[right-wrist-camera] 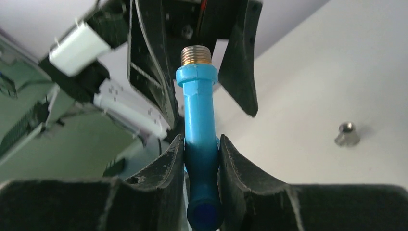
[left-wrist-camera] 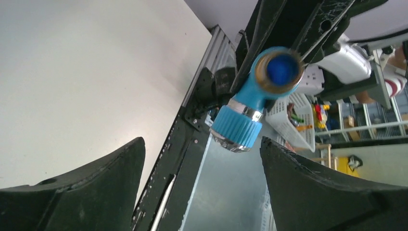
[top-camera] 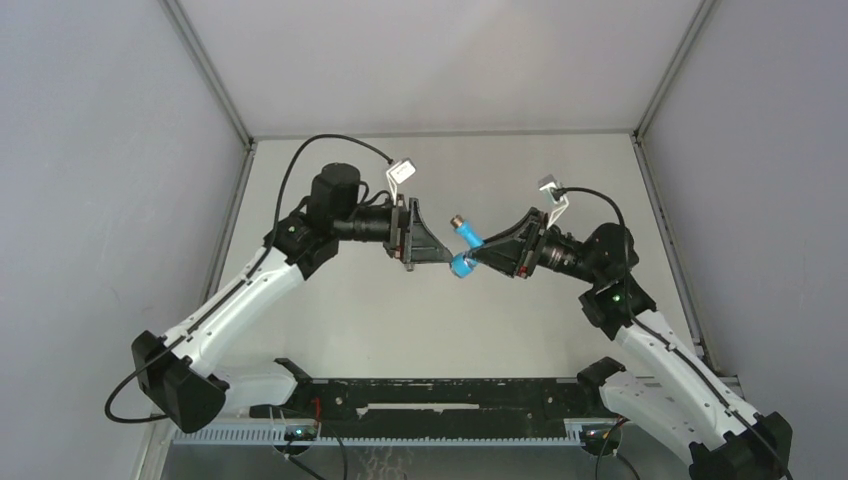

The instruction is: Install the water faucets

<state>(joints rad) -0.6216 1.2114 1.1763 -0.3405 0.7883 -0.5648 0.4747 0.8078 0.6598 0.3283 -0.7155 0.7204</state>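
Up off the table, between the two arms, the blue tap hung in mid-air, its metal threaded end angled toward the far wall and its ribbed blue cap turned to the left arm. Holding it was the right gripper — both fingers pressed tight against the blue stem. Facing it, the left gripper had its fingers spread wide, one on either side of the tap and clear of it on both. Off to the side, the small grey fitting sat alone on the white table — well apart from both grippers
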